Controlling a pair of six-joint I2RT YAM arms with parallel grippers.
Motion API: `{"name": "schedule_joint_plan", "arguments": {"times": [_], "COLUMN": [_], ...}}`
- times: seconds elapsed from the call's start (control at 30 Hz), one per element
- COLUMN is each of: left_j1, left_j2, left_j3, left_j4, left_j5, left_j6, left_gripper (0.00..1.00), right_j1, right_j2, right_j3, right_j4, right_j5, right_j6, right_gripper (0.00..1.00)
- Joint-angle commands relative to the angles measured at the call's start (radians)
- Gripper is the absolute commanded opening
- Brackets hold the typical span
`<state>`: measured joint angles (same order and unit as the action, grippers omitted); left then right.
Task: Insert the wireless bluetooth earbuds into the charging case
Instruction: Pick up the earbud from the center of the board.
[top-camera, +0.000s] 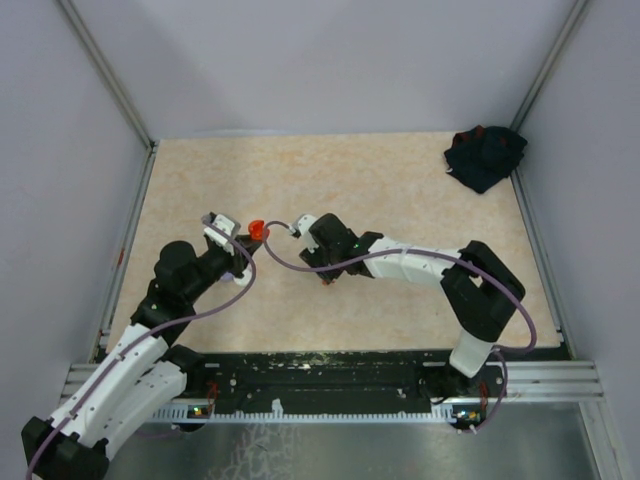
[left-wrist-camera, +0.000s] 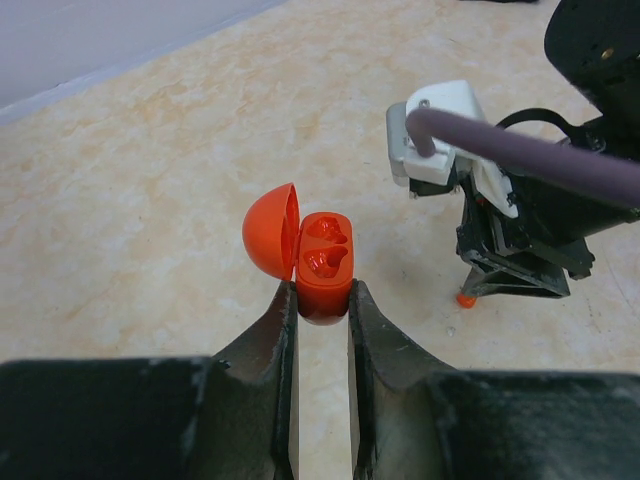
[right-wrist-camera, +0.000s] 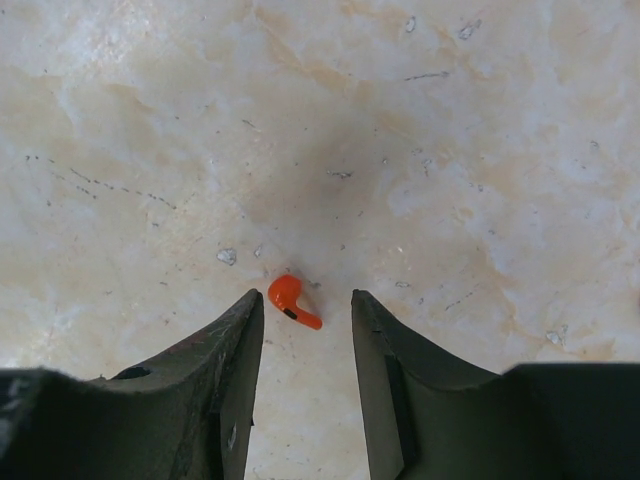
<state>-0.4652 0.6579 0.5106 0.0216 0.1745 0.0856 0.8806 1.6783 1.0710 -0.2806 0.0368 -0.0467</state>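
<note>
Your left gripper (left-wrist-camera: 322, 300) is closed onto the lower body of the orange charging case (left-wrist-camera: 322, 268) and holds it off the table (top-camera: 400, 180). The domed lid (left-wrist-camera: 270, 232) is swung open to the left. The two moulded wells face back toward your left wrist camera. They are orange on orange, so you cannot tell from here whether either is filled.

To the right of the case and a little nearer to you, your right gripper (right-wrist-camera: 306, 298) points down at the table with its jaws parted and nothing in them. One orange earbud (right-wrist-camera: 290, 300) lies flat on the surface between the two fingers, closer to the left one in the wrist view. Its rounded head points up-left in that view and its stem down-right, so its long axis runs diagonally across the gap. It lies neither along the fingers nor square to them.

I would judge that the pick depends on that angle, since closing straight down may pinch the earbud at a slant. The right arm is plainly the nearer one, and the open case waits just to its left.
</note>
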Motion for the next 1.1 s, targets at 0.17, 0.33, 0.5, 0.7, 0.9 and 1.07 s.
{"name": "schedule_joint_plan", "arguments": {"times": [0.17,0.33,0.5,0.7,0.9,1.07], "left_j1": [0.013,0.017,0.018,0.022,0.023,0.025], "left_j2": [-0.020,-0.020,-0.021,-0.021,-0.020,-0.018], "left_j3": [0.033,0.032,0.032,0.031,0.029,0.028], "left_j4": [-0.002,0.001,0.003,0.007,0.010,0.013], "left_j5": [-0.064,-0.053,-0.040,-0.028,-0.017,-0.010], "left_j6": [-0.021,-0.021,-0.020,-0.021,-0.023,-0.024], "left_gripper": [0.00,0.00,0.00,0.00,0.00,0.00], "right_j1": [0.014,0.020,0.027,0.041,0.048,0.048], "right_j2": [0.109,0.147,0.182,0.211,0.227,0.226], "right_j3": [0.133,0.163,0.192,0.206,0.214,0.221], "right_j4": [-0.106,-0.131,-0.170,-0.197,-0.218,-0.245], "right_j5": [-0.057,-0.056,-0.046,-0.031,-0.022,-0.005], "right_j6": [-0.078,-0.093,-0.108,-0.116,-0.117,-0.116], "right_gripper": [0.39,0.38,0.38,0.37,0.34,0.29]}}
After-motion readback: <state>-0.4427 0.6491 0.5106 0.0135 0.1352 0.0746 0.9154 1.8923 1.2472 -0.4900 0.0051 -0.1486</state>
